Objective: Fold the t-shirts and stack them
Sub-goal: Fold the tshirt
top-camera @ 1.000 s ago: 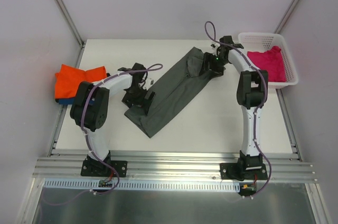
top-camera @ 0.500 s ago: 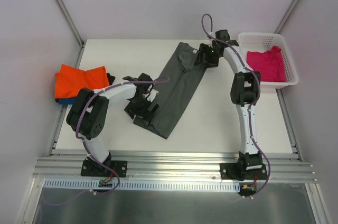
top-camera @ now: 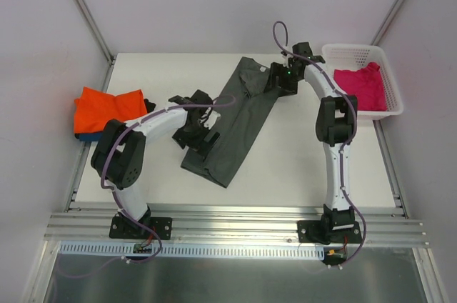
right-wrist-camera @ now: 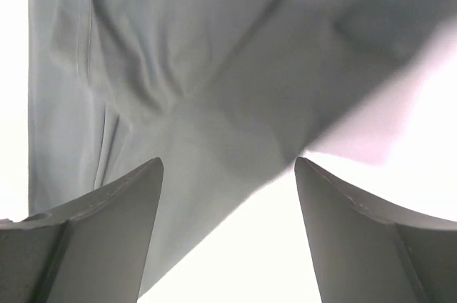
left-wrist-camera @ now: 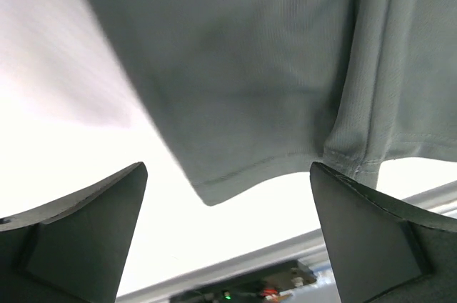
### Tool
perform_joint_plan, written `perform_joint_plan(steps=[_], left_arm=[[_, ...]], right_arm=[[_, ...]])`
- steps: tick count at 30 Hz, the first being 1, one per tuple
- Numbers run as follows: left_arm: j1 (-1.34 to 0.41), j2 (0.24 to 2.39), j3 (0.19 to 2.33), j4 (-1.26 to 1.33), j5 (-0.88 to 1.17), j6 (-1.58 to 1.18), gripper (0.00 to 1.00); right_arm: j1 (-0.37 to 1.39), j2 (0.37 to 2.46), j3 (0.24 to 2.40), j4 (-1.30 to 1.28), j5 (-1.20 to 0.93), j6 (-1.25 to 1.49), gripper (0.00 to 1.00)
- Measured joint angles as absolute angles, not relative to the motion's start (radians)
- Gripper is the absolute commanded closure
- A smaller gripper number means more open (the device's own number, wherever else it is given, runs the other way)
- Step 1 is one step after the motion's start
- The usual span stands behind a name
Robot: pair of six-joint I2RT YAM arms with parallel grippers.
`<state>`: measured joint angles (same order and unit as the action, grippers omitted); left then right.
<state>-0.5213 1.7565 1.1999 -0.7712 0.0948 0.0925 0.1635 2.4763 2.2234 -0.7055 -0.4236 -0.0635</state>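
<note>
Grey shirt is lying as a long diagonal strip on the surface. You're parking left gripper at its near end, right gripper at its far end, both spread wide, gripping nothing, probably staging the end-to-end fold. Orange shirt is waiting left of it.

1. My white desk carries everything in front of me.
2. A dark grey shirt lies flat on it as a long folded strip, slanting across the middle.
3. At the left edge, a blue shirt lies beneath an orange shirt.
4. A white basket sits at the far right corner.
</note>
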Motion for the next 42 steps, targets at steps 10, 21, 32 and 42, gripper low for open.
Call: perform_joint_plan(steps=[10, 21, 32, 42], left_arm=[[-0.49, 1.827, 1.48, -0.772, 0.058, 0.121, 0.01], [-0.531, 1.951, 1.531, -0.78, 0.144, 0.087, 0.01], [-0.536, 2.014, 1.531, -0.785, 0.235, 0.057, 0.01], [-0.539, 2.08, 1.563, -0.795, 0.289, 0.017, 0.01]], right_arm=[[0.085, 2.328, 2.101, -0.732, -0.425, -0.068, 0.21], [0.103, 2.444, 2.237, -0.672, -0.47, -0.01, 0.21], [0.149, 2.549, 2.279, -0.616, -0.535, 0.072, 0.21], [0.152, 2.603, 2.341, -0.57, -0.582, 0.152, 0.21]])
